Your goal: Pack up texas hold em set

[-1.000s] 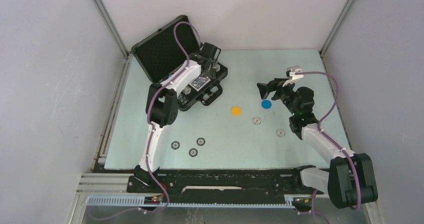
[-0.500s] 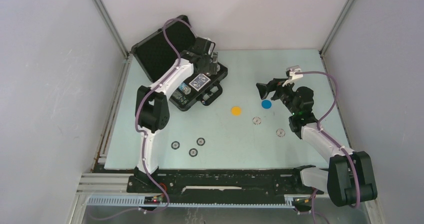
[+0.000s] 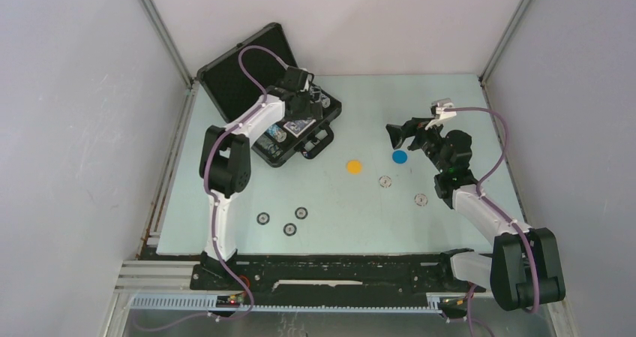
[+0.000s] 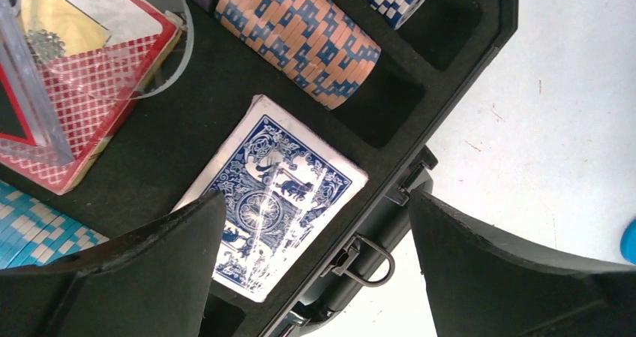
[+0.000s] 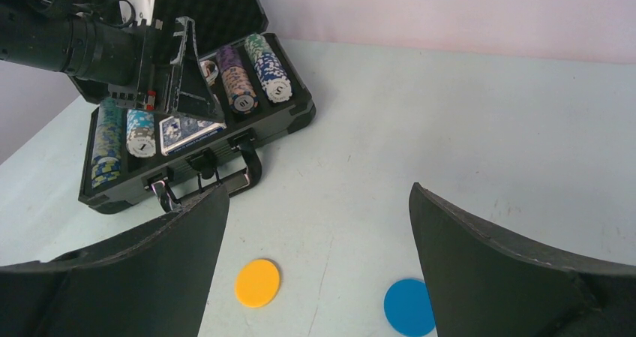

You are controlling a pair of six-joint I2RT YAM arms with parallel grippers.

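Left claw point(image 4: 315, 221) hovers spread over the packed card deck point(image 4: 279, 215); right claw point(image 5: 319, 198), spread too, likely must descend on the loose blue disc point(image 5: 409, 307) at five o'clock.

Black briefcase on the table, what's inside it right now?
Inside the briefcase: patterned chip rows, a blue-backed card deck and a red-patterned pack beside it. The left gripper, open above, hides part of the interior.

One briefcase point(image 3: 240, 70), one orange disc point(image 3: 354, 166), one blue disc point(image 3: 400, 157), three dark chips point(image 3: 289, 229), perhaps two grey chips point(image 3: 385, 181)
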